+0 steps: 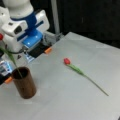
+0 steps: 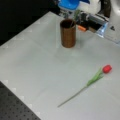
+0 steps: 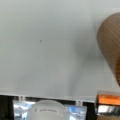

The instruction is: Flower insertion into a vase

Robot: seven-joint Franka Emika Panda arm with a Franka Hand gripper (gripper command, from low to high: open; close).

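The dark brown vase point(image 1: 24, 85) stands upright at a front view's lower left, and near the top middle in a front view point(image 2: 68, 33). One flower point(image 1: 11, 58) stands in it, its green stem leaning left and its red bud at the frame edge. A second flower point(image 1: 75, 68), a red tulip, lies flat on the table to the right of the vase, also seen in a front view point(image 2: 96, 77). My gripper point(image 1: 28, 65) hangs just behind the vase, open, with fingers set wide apart and nothing held. In the wrist view the vase point(image 3: 111, 47) fills the right edge.
The grey table point(image 1: 75, 100) ends at dark edges at the back and at a black perforated board point(image 2: 15, 110). The robot's white and blue arm point(image 1: 27, 22) rises behind the vase.
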